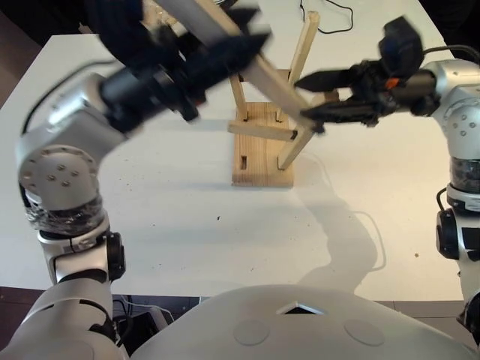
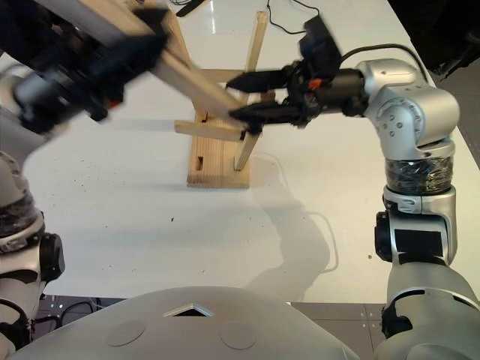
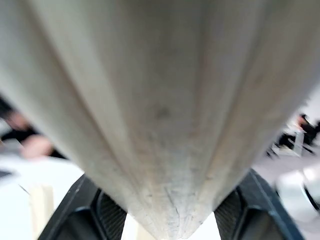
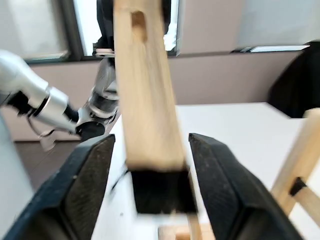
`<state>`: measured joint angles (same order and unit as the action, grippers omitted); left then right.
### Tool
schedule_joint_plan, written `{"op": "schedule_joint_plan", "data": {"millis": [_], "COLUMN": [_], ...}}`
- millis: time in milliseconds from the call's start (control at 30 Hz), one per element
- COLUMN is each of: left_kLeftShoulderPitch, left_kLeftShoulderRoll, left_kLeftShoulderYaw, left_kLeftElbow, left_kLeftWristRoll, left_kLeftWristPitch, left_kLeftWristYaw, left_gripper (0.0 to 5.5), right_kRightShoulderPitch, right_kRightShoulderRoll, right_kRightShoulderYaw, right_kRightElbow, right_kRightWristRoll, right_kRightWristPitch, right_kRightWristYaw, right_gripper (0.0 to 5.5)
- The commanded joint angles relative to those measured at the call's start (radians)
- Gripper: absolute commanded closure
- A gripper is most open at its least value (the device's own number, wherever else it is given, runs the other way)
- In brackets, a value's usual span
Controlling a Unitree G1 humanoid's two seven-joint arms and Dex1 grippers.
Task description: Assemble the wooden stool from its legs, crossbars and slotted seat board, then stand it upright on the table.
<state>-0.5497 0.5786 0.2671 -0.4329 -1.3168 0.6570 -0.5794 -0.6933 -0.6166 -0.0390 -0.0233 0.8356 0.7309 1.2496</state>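
Right now I judge the step in hand to be fitting another leg onto the half-built stool. The slotted seat board [image 1: 259, 161] lies flat on the white table [image 1: 150, 217]. One long leg [image 1: 306, 41] rises tilted from its right side and a shorter-looking leg [image 1: 238, 94] stands at its far left. A crossbar [image 1: 262, 131] spans between them just above the board.

My left gripper [image 1: 225, 46] is clenched on the loose leg [image 1: 277, 84], up and to the left of the seat board. That leg slants down over the board toward my right gripper [image 1: 304, 97]. My right jaws are released: they stand either side of the leg's lower end with a gap on each side, as the right wrist view shows.

Next, I reckon, my right jaws should draw away from that end, leaving the leg to my left gripper. My left arm can then steer it toward a free slot [image 1: 244, 160] on the board's near left. The tilt will want care, or the standing legs could be knocked.

Beyond the board's far edge a dark cable [image 1: 334, 13] trails across the table. Off the table's left edge the floor is dark; the right wrist view shows a window and a plain wall behind
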Motion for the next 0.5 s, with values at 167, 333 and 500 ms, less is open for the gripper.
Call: {"op": "schedule_joint_plan", "data": {"millis": [167,333,500], "left_kLeftShoulderPitch": [0.084,0.253,0.311], "left_kLeftShoulderRoll": [0.095,0.063,-0.014], "left_kLeftShoulderYaw": [0.145,0.004,-0.169], "left_kLeftElbow": [0.128,0.211,0.247], "left_kLeftWristRoll": [0.171,0.402,0.612], "left_kLeftWristPitch": [-0.078,-0.162,-0.282], "left_kLeftWristYaw": [-0.046,-0.156,-0.218], "left_gripper": [3.47,3.47,3.47], "right_kRightShoulderPitch": [-0.038,-0.062,-0.126], "right_kRightShoulderRoll": [0.095,0.148,0.176], "right_kRightShoulderYaw": [-0.124,-0.158,-0.175], "right_kRightElbow": [0.08,0.123,0.272], "right_kRightWristRoll": [0.042,0.013,-0.095], "right_kRightWristPitch": [0.046,-0.001,-0.114], "right_kRightWristYaw": [-0.226,-0.312,-0.44], "right_gripper": [2.69,2.69,2.69]}}
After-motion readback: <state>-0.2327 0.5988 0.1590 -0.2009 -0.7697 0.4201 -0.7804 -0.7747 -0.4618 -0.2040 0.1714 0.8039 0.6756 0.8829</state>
